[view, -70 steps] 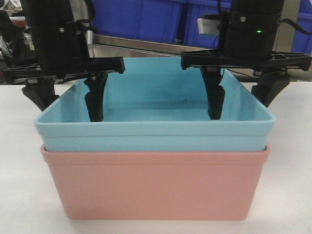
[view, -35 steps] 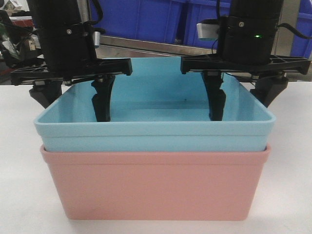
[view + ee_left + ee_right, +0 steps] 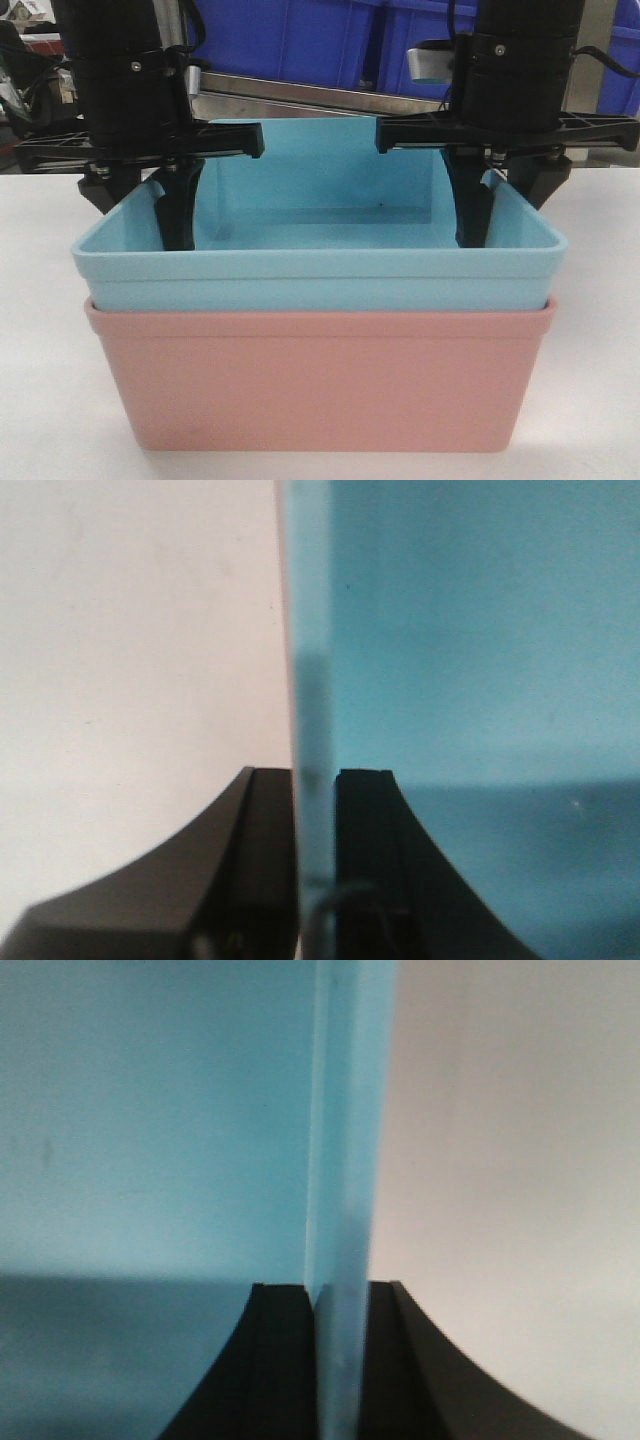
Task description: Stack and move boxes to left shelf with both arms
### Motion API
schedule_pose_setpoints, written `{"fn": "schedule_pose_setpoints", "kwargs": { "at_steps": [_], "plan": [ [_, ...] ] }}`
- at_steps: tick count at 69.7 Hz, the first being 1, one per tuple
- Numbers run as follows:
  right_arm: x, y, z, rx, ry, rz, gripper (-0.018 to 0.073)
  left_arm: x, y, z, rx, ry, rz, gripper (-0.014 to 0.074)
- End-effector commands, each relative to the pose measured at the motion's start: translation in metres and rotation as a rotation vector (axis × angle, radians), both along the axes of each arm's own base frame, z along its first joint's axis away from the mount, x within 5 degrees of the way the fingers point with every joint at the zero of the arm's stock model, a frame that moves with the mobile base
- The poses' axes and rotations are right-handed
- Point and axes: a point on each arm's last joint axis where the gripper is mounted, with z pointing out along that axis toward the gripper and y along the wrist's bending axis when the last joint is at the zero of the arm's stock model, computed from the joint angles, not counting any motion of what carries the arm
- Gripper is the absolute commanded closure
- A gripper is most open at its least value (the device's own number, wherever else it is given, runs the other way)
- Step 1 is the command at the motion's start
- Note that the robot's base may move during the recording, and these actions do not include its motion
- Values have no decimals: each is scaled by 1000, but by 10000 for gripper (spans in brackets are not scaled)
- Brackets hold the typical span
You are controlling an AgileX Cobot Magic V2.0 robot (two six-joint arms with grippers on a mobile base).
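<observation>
The light blue box (image 3: 320, 275) nests in the pink box (image 3: 320, 380) on the tabletop (image 3: 40, 400). The left tool (image 3: 140, 215) pinches its left wall. The right tool (image 3: 505, 215) pinches its right wall.

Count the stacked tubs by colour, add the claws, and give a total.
light blue tub: 1
pink tub: 1
claws: 2, the left claw and the right claw
Total: 4
</observation>
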Motion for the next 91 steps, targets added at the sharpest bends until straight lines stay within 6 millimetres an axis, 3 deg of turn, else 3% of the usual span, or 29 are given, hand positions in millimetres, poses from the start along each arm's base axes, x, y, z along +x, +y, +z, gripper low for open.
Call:
{"fn": "schedule_pose_setpoints", "kwargs": {
  "at_steps": [1, 32, 48, 56, 70, 91],
  "plan": [
    [-1, 0, 23, 38, -72, 8, 506, -3, -5, 28, -88, -68, 16, 603],
    [0, 1, 24, 49, -92, 8, 506, -3, -7, 29, -111, -59, 24, 603],
    [-2, 0, 51, 70, -126, -2, 506, -10, -8, 46, -139, -23, 26, 603],
    [-11, -3, 66, 88, -144, -25, 506, -17, 0, 61, -119, -29, 74, 603],
    [-30, 7, 77, 109, -147, -20, 506, -35, 13, 89, -105, -54, 68, 603],
    [-67, 11, 87, 144, -169, -5, 506, -67, 15, 98, -108, -47, 44, 603]
  ]
}}
